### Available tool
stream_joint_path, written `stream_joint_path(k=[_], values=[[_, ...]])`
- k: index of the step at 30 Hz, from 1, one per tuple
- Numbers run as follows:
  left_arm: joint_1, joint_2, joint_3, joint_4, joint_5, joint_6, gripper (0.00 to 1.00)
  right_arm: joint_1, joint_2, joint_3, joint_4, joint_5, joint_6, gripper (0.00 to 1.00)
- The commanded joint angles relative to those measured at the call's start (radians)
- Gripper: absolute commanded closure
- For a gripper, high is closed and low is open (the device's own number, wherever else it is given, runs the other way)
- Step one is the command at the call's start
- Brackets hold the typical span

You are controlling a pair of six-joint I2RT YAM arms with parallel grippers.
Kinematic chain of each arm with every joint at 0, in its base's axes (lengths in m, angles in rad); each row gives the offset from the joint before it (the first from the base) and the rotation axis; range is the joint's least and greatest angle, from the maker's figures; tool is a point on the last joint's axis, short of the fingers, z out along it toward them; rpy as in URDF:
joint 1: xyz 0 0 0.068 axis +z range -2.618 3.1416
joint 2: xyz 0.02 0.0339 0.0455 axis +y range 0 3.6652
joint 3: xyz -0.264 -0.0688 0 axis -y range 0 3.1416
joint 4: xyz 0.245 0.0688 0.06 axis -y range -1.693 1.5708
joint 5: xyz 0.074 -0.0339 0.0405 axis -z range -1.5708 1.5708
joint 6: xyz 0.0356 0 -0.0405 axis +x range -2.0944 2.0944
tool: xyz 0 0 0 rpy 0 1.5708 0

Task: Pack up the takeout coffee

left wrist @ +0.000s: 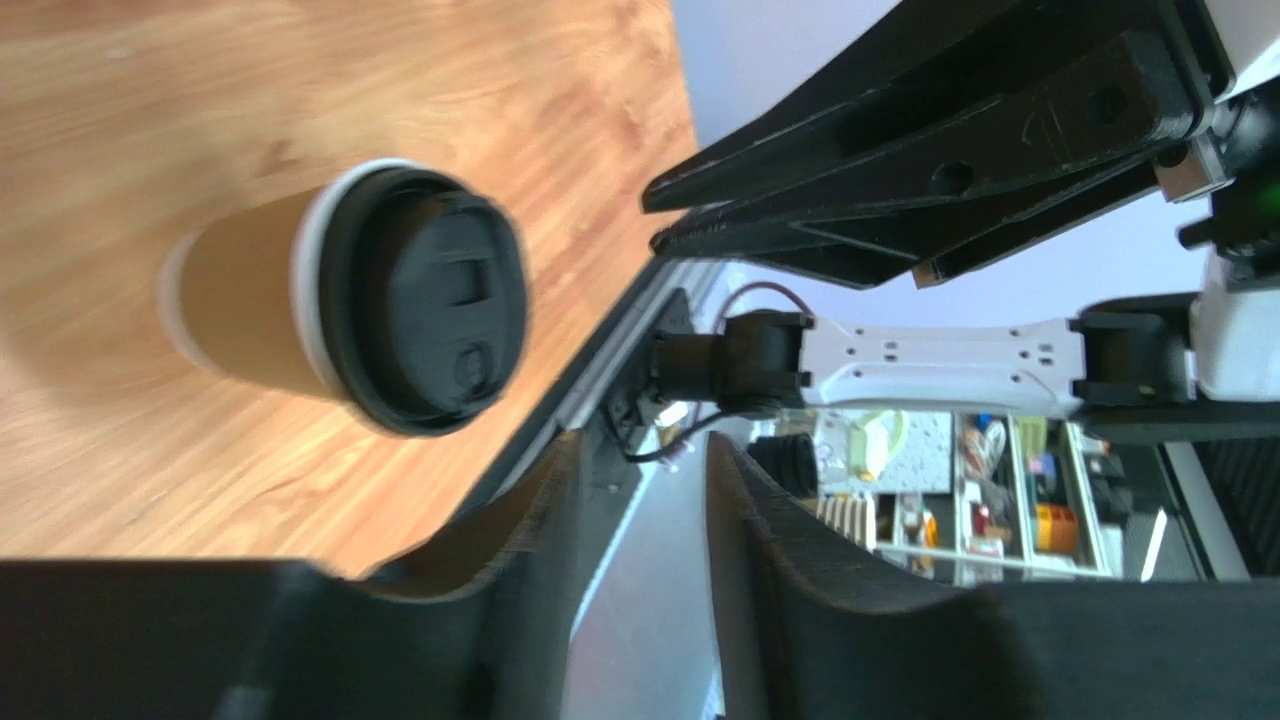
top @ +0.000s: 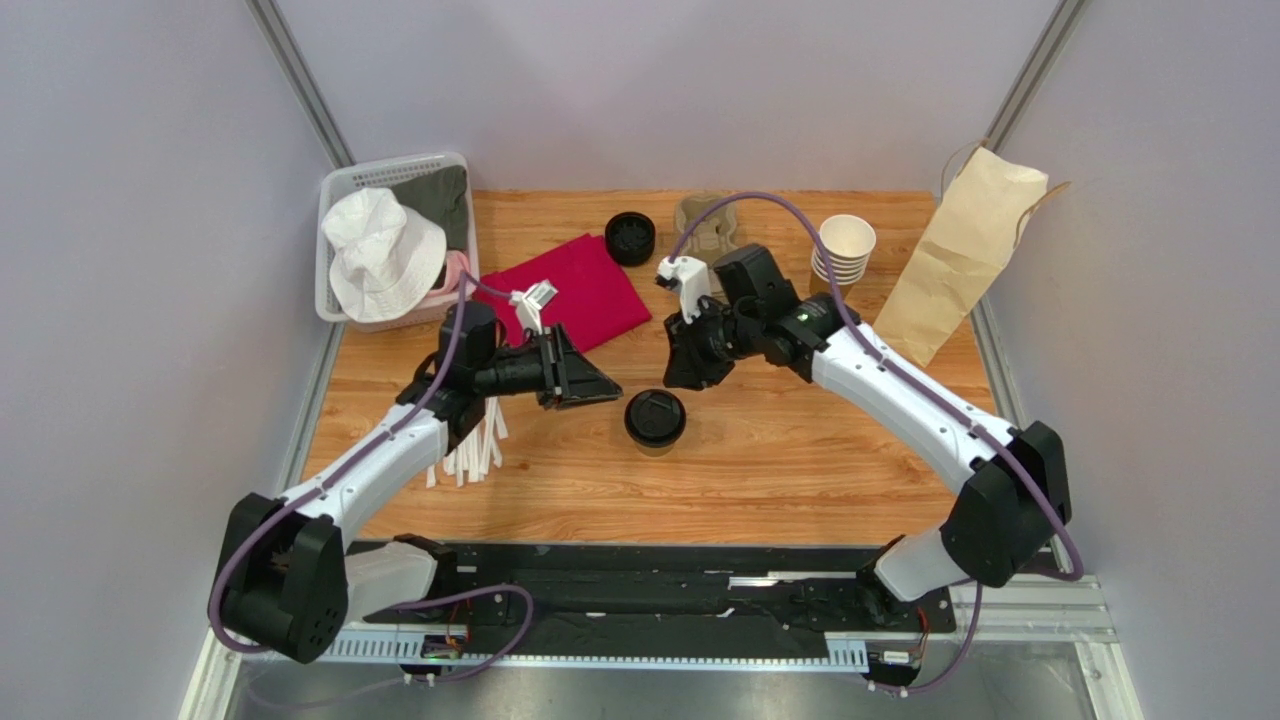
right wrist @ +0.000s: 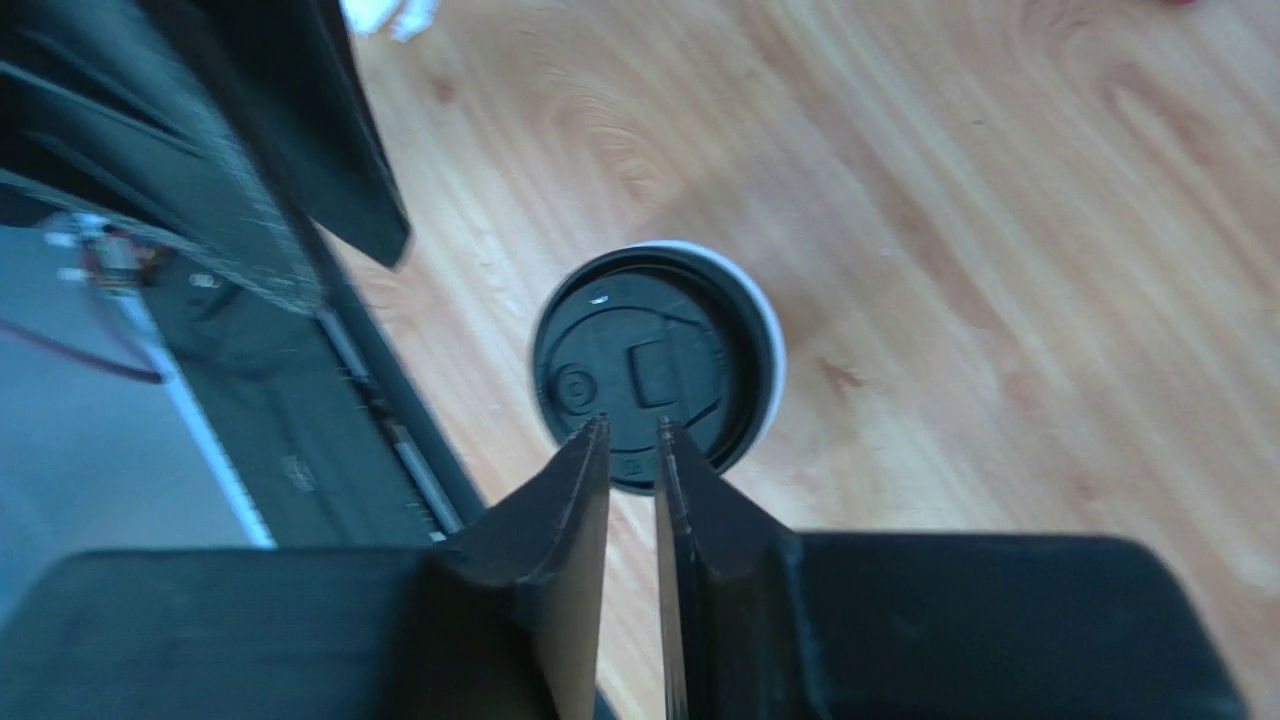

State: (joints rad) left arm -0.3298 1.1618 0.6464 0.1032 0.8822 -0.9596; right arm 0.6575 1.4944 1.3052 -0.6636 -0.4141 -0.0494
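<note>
Small brown paper coffee cup (left wrist: 241, 308), round black lid (left wrist: 428, 315) on, standing upright near the middle of the tabletop (top: 781, 465)

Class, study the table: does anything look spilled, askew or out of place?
Nothing is spilled; the takeout coffee stands upright, lid on. The white sticks lie fanned loosely beneath the left arm, and the paper bag lies slanted at the right edge.

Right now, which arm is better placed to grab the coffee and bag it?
Right. The right gripper hangs just behind the takeout coffee, jaws narrowly apart, and that arm is nearer the paper bag. The left gripper points past it.
</note>
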Motion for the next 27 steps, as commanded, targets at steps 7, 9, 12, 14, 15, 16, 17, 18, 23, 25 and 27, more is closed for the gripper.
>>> stream_joint_path(k=[7,9,12,14,15,16,17,18,23,25,27], values=[[-0.149,0.176,0.122,0.066,-0.009,0.015,0.83,-0.053,-0.007,-0.125,0.059,-0.359,0.256,1.0],[-0.15,0.203,0.134,0.044,-0.008,0.024,0.9,-0.068,0.013,-0.139,0.09,-0.379,0.279,1.0],[-0.163,0.242,0.145,0.043,-0.006,0.035,0.98,-0.073,0.052,-0.161,0.137,-0.393,0.304,1.0],[-0.167,0.269,0.151,0.03,-0.009,0.045,1.0,-0.078,0.085,-0.162,0.156,-0.396,0.312,1.0],[-0.167,0.291,0.16,0.027,-0.009,0.051,1.0,-0.079,0.096,-0.161,0.162,-0.397,0.313,1.0],[-0.167,0.3,0.17,0.018,-0.011,0.074,1.0,-0.081,0.107,-0.158,0.168,-0.397,0.316,1.0],[-0.167,0.308,0.177,0.0,-0.015,0.085,1.0,-0.09,0.131,-0.15,0.168,-0.402,0.321,1.0],[-0.167,0.317,0.188,0.003,-0.014,0.088,1.0,-0.097,0.141,-0.147,0.173,-0.408,0.324,1.0],[-0.157,0.378,0.197,0.02,-0.014,0.096,1.0,-0.13,0.182,-0.152,0.188,-0.425,0.329,1.0],[-0.147,0.401,0.194,0.02,-0.011,0.099,1.0,-0.136,0.199,-0.156,0.193,-0.43,0.329,1.0],[-0.144,0.42,0.191,0.015,-0.009,0.107,1.0,-0.139,0.22,-0.156,0.196,-0.43,0.324,1.0]])
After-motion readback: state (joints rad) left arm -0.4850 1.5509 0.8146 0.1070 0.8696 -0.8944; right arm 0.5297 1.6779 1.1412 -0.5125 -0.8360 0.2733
